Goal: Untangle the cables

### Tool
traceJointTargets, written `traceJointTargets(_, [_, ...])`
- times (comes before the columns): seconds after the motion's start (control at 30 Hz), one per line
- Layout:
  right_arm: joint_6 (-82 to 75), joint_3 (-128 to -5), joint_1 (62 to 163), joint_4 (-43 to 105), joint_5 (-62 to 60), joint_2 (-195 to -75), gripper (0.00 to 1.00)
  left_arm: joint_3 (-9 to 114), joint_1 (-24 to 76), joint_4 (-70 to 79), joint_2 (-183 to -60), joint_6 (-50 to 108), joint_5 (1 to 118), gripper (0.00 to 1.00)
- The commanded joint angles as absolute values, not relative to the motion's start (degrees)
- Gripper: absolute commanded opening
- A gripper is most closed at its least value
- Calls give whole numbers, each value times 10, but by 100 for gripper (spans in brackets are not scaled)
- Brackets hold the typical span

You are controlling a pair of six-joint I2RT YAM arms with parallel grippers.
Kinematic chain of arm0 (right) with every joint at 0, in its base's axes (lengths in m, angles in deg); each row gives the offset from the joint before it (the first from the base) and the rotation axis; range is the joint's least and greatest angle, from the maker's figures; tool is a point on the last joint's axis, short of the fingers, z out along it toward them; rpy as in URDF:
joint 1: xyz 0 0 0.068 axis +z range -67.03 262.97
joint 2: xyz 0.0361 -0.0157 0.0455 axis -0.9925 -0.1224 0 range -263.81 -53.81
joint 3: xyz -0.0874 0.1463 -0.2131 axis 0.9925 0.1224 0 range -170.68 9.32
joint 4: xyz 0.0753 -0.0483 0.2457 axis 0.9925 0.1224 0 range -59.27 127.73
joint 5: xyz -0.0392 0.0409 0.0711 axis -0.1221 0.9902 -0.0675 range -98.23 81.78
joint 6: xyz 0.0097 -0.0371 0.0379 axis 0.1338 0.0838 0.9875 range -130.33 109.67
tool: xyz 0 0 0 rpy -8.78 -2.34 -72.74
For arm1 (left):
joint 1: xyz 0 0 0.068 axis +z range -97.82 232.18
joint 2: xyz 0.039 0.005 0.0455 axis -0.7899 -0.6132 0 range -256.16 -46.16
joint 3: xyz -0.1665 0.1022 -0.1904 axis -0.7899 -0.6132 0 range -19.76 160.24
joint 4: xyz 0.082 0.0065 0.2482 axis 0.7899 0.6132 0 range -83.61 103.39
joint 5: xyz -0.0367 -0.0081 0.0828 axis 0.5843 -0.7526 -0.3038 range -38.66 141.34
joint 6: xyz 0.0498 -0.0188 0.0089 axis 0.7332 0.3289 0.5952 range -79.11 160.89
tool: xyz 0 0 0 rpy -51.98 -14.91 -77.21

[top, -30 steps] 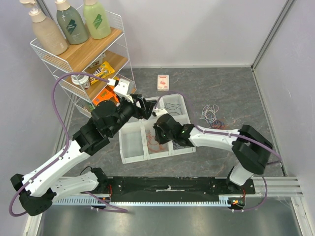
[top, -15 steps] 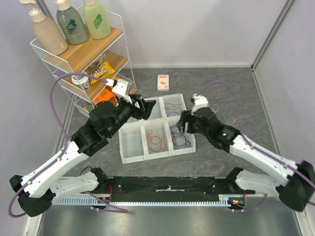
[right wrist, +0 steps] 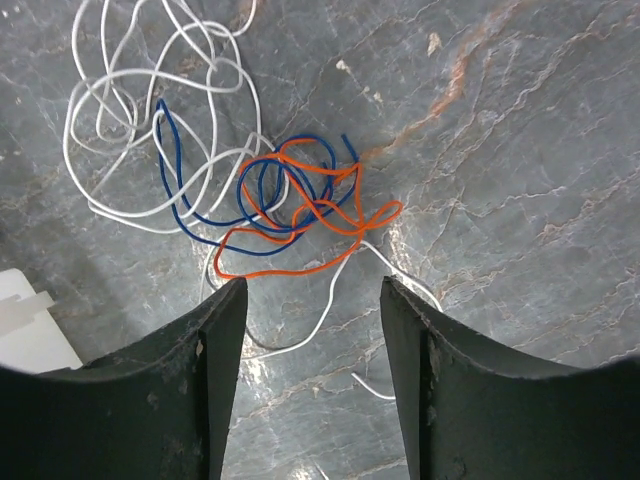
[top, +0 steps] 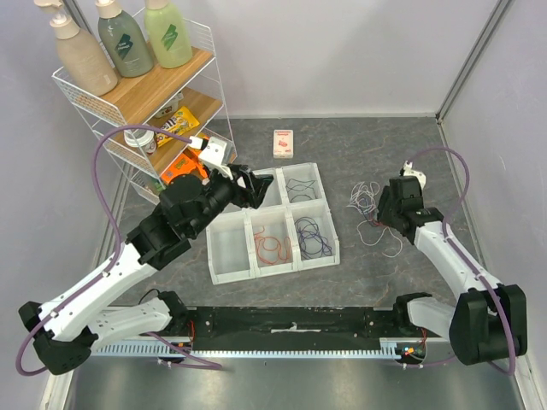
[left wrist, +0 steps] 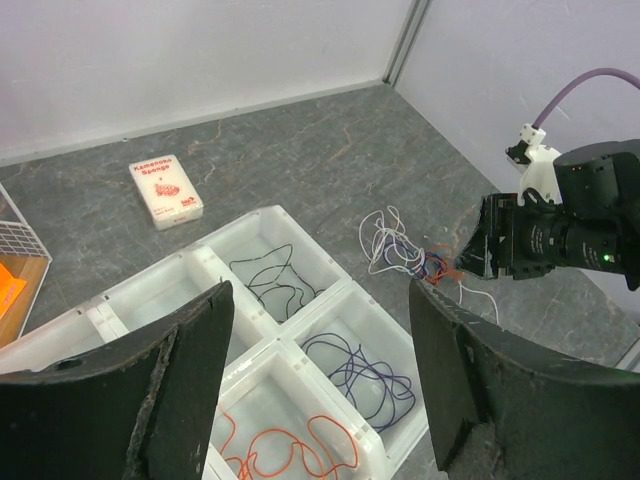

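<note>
- Right of the white plastic six-compartment tray (top: 328, 213), on the grey marbled table top (top: 342, 145), lies the loose tangle of thin wires (top: 367, 203). Which way does it run from the right gripper (right wrist: 310, 290)?
- Straight ahead of it, spreading a little to its left. In that wrist view the orange wire (right wrist: 290, 270) is nearest, just beyond the gap between the fingers. The blue wire (right wrist: 262, 190) is knotted into it. The white wire (right wrist: 160, 72) loops off farthest away, and one white tail passes under the jaws.
- And the jaws?
- Apart, holding nothing, hovering above the bunch without touching it.
- Long axis?
- The bunch stretches diagonally from its white end to its orange end. The lowest orange loop lies roughly crosswise, from one finger toward the other. I judge the wrist would need a turn to pinch across it.
- The left gripper (left wrist: 320, 300)?
- Also spread wide and empty, high over the tray and well apart from the tangle. The right arm is plainly the nearer one.
- Room to move?
- Bare table beyond and in front of the tangle. The tray wall is near on one side, the pale side wall (top: 504, 128) on the other. Three compartments each hold one strand: a black strand (left wrist: 270, 285), a purple strand (left wrist: 360, 365) and an orange-red strand (left wrist: 290, 445).
</note>
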State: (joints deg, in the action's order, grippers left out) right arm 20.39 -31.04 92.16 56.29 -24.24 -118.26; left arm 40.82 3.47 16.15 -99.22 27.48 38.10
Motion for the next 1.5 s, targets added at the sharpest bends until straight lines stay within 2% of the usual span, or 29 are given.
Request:
traceJointTargets(0.0, [166,-311,913,558,-190,-1192,63,426,36,154,-1003,274,389,77])
traceJointTargets(0.1, [159,-300,914,545,-161,-1196,63,427,36,156,-1006,274,391,77])
traceJointTargets(0.3, [155,-287,912,505,-146,-1219,55,428,36,154,-1008,270,405,77])
traceJointTargets(0.43, [159,-285,914,488,-125,-1239,43,427,36,155,-1012,271,397,77])
traceJointTargets(0.57, [153,-289,913,485,-135,-1249,36,429,35,158,-1018,271,400,77])
traceJointTargets(0.6, [153,-291,913,486,-143,-1245,29,429,36,157,-1018,270,404,76])
traceJointTargets(0.7, [159,-305,913,510,-159,-1209,11,429,36,157,-1022,270,408,76])
traceJointTargets(0.8, [164,-328,914,538,-168,-1138,0,430,37,159,-1029,268,411,77])
traceJointTargets(0.97, [166,-375,914,573,-187,-1022,0,436,37,163,-1044,263,438,76])
traceJointTargets(1.0, [165,-380,913,575,-192,-1014,3,437,36,163,-1046,261,441,76])
traceJointTargets(1.1, [167,-378,913,576,-200,-1035,38,440,36,167,-1051,259,453,76])
traceJointTargets(1.17, [168,-370,913,573,-197,-1074,53,440,36,167,-1051,257,456,75])
traceJointTargets(1.33, [154,-323,910,494,-147,-1155,69,443,36,170,-1047,259,454,75])
traceJointTargets(1.47, [139,-308,904,442,-138,-1235,69,444,35,170,-1042,260,457,75])
